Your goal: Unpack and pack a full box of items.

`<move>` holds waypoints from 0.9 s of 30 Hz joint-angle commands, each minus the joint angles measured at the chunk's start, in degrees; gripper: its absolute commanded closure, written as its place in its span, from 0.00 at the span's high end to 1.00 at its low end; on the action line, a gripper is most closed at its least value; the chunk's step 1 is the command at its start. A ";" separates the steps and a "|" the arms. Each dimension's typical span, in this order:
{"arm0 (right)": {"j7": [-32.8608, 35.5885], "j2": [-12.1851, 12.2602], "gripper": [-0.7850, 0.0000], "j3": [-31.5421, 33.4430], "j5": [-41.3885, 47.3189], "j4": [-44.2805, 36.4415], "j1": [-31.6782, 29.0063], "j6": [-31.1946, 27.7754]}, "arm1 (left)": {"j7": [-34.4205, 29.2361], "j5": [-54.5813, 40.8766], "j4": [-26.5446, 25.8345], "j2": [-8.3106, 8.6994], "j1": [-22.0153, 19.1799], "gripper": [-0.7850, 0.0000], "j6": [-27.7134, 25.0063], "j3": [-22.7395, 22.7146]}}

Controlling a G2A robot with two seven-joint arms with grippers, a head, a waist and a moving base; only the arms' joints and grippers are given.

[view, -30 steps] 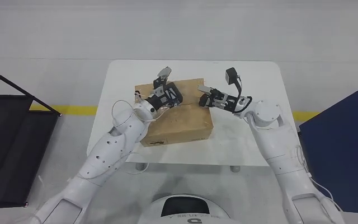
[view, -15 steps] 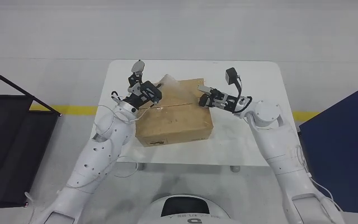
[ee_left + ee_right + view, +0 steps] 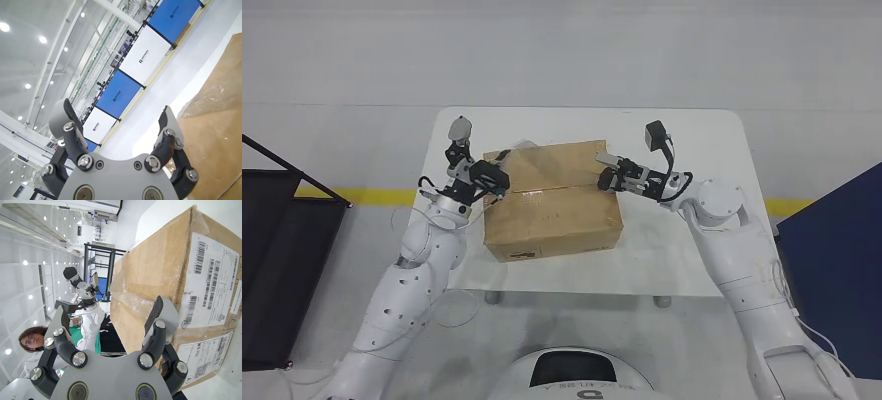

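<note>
box [image 3: 554,215] on table [image 3: 692,135] | left gripper [image 3: 494,176] fingers apart, empty, at box's left edge | right gripper [image 3: 608,172] fingers apart, empty, at its right edge

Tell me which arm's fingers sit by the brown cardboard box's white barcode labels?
The right arm's fingers: white barcode labels cover the brown cardboard box end beside them. The left arm's fingers face bare, taped cardboard.

left hand [image 3: 116,105] spread wide, elbow bent | right hand [image 3: 111,303] spread wide, elbow bent
</note>
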 commanded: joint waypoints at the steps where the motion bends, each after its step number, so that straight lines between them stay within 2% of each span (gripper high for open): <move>1: 0.00 0.00 1.00 0.00 0.00 0.00 0.00 0.00 | -0.53 0.43 0.11 0.01 0.26 1.00 -0.41 -0.24; 5: 0.00 0.00 1.00 0.00 0.00 0.00 0.00 0.00 | -2.88 1.29 1.07 -0.03 -0.08 1.00 -1.32 -0.82; 10: 0.00 0.00 1.00 0.00 0.00 0.00 0.00 0.00 | -12.41 -1.78 3.46 -0.41 -3.08 1.00 -5.45 -2.39; 13: 0.00 0.00 1.00 0.00 0.00 0.00 0.00 0.00 | -13.61 -11.51 5.12 -0.65 -4.95 1.00 -10.20 -4.76; 16: 0.00 0.00 1.00 0.00 0.00 0.00 0.00 0.00 | -11.74 -21.71 5.22 -0.53 -4.87 1.00 -16.92 -7.75; 18: 0.00 0.00 1.00 0.00 0.00 0.00 0.00 0.00 | -11.32 -24.52 4.51 -0.29 -4.48 1.00 -21.62 -8.81; 21: 0.00 0.00 1.00 0.00 0.00 0.00 0.00 0.00 | -11.96 -18.85 2.19 0.13 -3.65 1.00 -26.27 -7.07; 27: 0.00 0.00 1.00 0.00 0.00 0.00 0.00 0.00 | -11.42 -7.04 -0.98 0.28 -3.02 1.00 -29.38 -0.92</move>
